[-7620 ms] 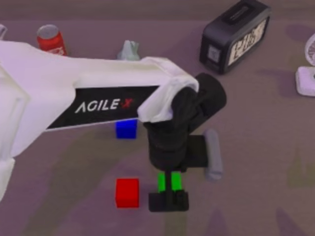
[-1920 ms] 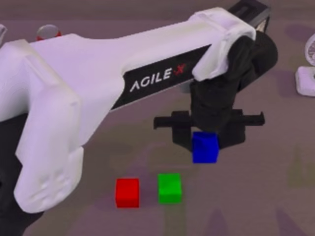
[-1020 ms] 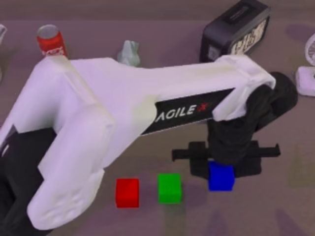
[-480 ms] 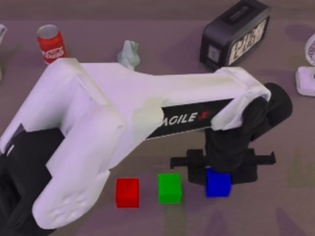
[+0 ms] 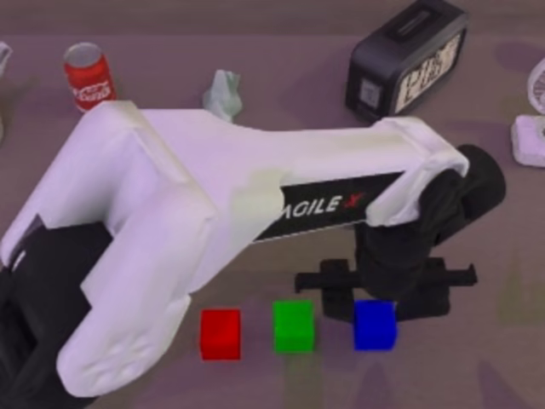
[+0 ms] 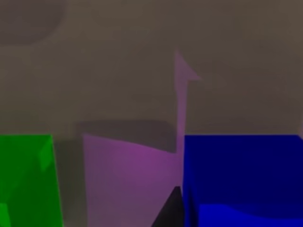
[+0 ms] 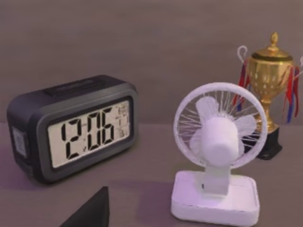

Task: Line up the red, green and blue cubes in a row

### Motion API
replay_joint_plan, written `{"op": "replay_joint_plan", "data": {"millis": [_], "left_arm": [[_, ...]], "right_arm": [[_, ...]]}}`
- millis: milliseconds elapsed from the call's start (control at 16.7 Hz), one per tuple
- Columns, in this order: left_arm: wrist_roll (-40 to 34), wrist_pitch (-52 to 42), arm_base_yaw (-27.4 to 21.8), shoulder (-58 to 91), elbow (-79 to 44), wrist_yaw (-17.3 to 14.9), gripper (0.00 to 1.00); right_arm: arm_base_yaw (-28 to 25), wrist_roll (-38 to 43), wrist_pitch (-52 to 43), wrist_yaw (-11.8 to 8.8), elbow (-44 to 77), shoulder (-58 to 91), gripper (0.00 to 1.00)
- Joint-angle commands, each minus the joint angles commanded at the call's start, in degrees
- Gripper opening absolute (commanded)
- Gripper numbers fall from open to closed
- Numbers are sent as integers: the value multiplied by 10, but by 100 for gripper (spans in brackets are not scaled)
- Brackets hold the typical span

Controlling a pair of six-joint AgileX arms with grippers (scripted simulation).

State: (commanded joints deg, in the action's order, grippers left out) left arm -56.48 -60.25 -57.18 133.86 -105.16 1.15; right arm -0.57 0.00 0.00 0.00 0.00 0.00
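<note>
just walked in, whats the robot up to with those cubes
The left arm reaches across the table, its left gripper right at the blue cube, which sits down at table level. The red cube, green cube and the blue one form a row, red leftmost, blue rightmost, with a wider gap before the blue. The right arm is out of the top view, parked facing a clock and fan.

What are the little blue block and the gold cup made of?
The blue cube, right by the left gripper, looks like matte plastic or painted wood: flat colour, no glints. The trophy looks like shiny gold metal, judging by its bright highlights, though it may be gold-coated plastic.
</note>
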Motion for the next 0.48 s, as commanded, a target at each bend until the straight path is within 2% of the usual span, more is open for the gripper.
{"op": "replay_joint_plan", "data": {"millis": [180, 480], "left_arm": [[0, 0, 0, 0, 0, 0, 98], [0, 0, 0, 0, 0, 0, 100]], "right_arm": [[0, 0, 0, 0, 0, 0, 100], [0, 0, 0, 0, 0, 0, 100]]}}
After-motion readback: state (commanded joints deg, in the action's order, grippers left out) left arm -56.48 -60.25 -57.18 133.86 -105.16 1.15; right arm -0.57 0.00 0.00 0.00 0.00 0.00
